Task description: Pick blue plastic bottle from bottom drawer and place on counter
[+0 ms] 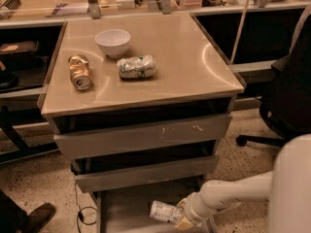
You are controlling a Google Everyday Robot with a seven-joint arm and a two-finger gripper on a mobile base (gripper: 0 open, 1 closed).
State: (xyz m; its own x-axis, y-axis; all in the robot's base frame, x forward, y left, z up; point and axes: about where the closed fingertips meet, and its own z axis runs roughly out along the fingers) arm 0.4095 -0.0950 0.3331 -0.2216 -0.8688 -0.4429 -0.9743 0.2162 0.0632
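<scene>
The blue plastic bottle is held on its side over the floor of the open bottom drawer, at the lower edge of the view. My gripper is at the bottle's right end and holds it, at the tip of the white arm that reaches in from the right. The beige counter tops the cabinet above.
On the counter stand a white bowl, a dented gold can and a crushed silver-green can. Two shut drawers sit above the open one. A black chair is to the right, a shoe at the lower left.
</scene>
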